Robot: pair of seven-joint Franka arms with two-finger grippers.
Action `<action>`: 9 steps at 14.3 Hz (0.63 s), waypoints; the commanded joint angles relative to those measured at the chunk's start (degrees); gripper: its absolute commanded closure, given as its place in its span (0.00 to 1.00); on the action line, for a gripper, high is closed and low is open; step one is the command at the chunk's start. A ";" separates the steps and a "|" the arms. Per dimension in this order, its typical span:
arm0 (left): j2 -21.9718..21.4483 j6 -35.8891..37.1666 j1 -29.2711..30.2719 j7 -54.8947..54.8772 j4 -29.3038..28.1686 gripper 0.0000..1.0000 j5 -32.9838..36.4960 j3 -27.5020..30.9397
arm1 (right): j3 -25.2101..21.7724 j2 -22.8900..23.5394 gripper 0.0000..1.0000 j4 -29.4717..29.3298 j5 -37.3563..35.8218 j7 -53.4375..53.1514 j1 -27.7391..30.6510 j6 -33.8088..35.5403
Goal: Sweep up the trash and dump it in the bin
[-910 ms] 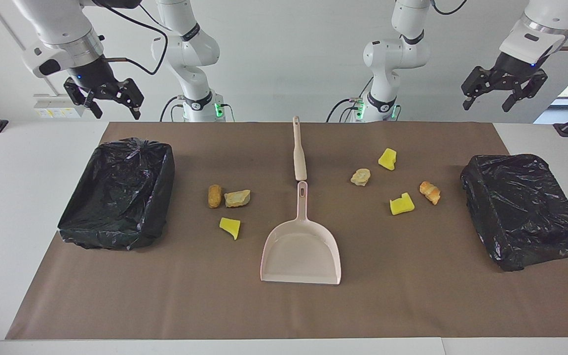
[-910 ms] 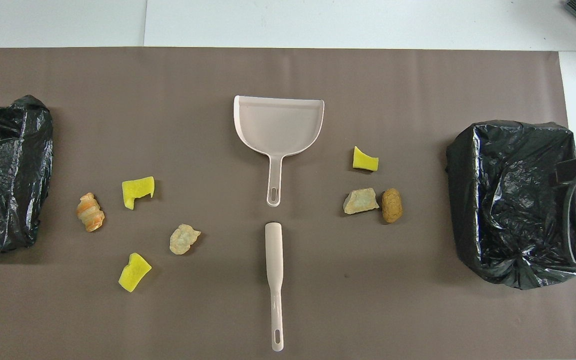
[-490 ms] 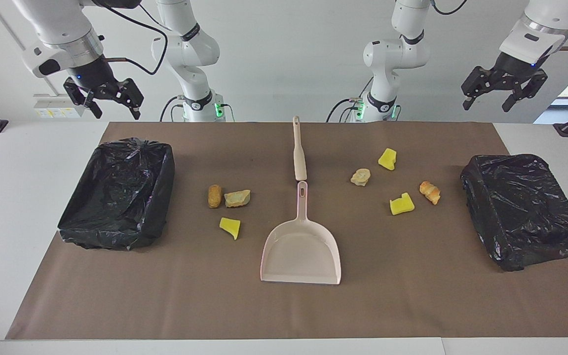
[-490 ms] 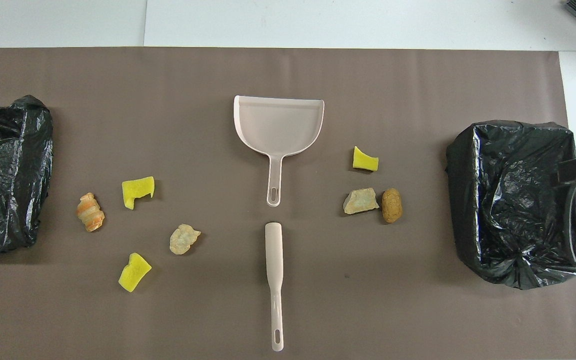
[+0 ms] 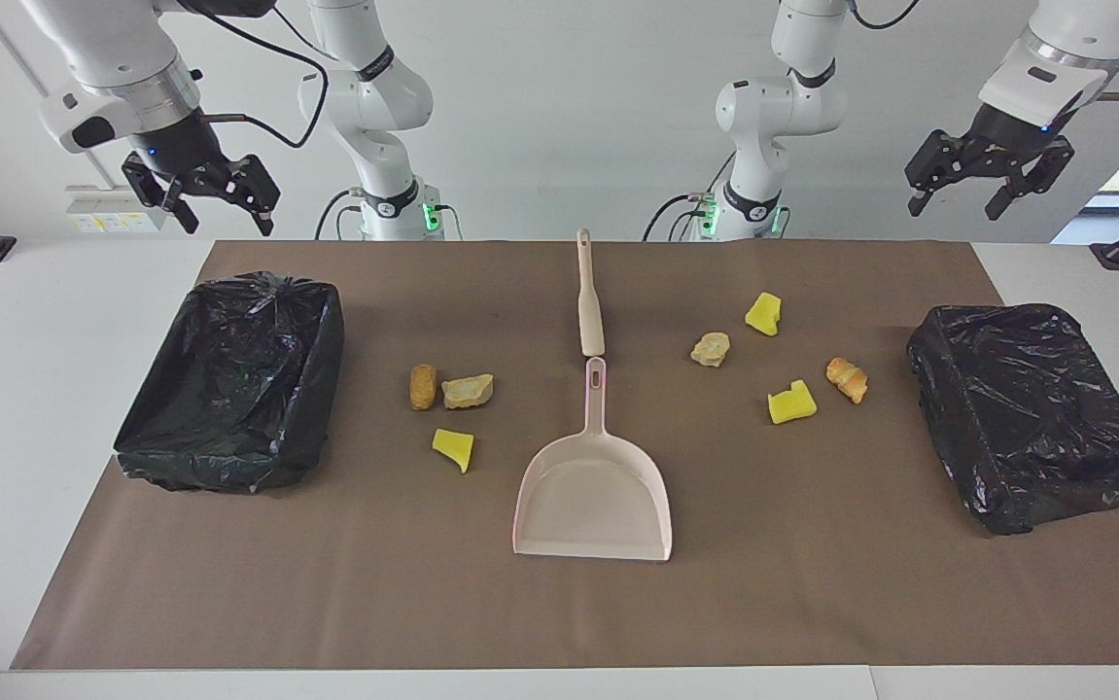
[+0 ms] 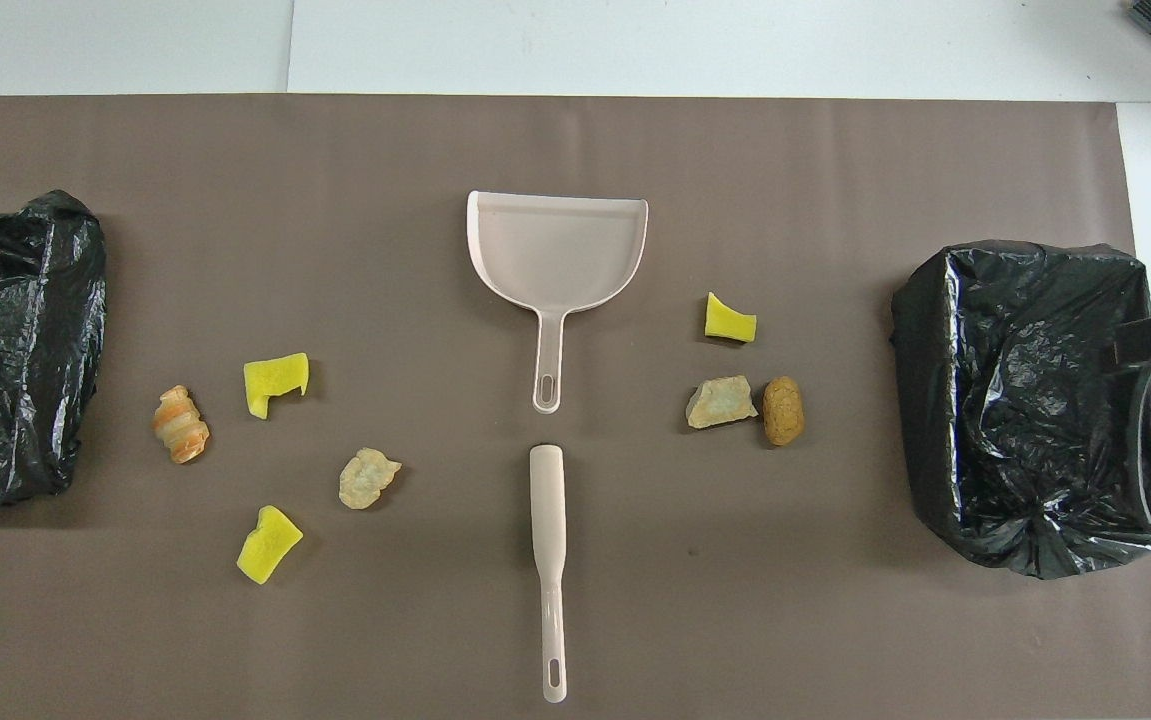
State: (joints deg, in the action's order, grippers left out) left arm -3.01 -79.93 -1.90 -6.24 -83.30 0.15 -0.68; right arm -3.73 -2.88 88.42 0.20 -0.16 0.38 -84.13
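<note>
Seven trash scraps (image 6: 730,402), two bins (image 5: 233,384).

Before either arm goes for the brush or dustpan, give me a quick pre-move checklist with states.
1. Left pincer open, holding nothing, up above the table's edge: ok.
2. Right pincer open, holding nothing, up above the table's edge: ok.
3. Brush flat on the mat, handle toward the robots, nothing on it: ok.
4. Dustpan flat, empty, handle in line with the brush: ok.
5. Trash all seven scraps loose on the mat, none in a bin: not ok.
6. Bin at the right arm's end lined and open: ok. Bin at the left arm's end: cannot tell.
</note>
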 commanded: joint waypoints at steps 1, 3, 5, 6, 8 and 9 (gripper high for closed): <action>-3.48 0.22 -0.65 3.50 -4.30 0.00 0.90 -2.30 | 0.21 -0.81 0.00 0.96 -0.64 1.57 0.59 -0.95; -7.51 -1.18 -0.74 8.33 -10.27 0.00 0.38 -5.63 | 0.21 -0.81 0.00 0.96 -0.64 1.57 0.59 -0.95; -13.74 -4.69 -0.74 10.89 -19.31 0.00 -1.02 -9.06 | 0.21 -0.81 0.00 0.87 -0.64 1.57 0.59 -0.95; -17.08 -6.80 -0.74 12.90 -23.88 0.00 -2.69 -10.73 | 0.21 -0.81 0.00 0.96 -0.64 1.57 0.59 -0.95; -20.53 -9.18 -0.74 15.28 -29.61 0.00 -4.63 -14.94 | 0.21 -0.81 0.00 0.96 -0.64 1.39 0.59 -0.95; -20.81 -9.97 -0.74 17.30 -31.29 0.00 -5.25 -17.58 | 0.21 -0.81 0.00 0.96 -0.64 1.31 0.59 -0.95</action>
State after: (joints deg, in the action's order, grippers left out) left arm -18.84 -85.76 -2.63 8.21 -106.39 -3.50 -15.22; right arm -3.75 -2.88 88.42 0.20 -0.16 0.38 -84.13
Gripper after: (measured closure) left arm 0.000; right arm 0.000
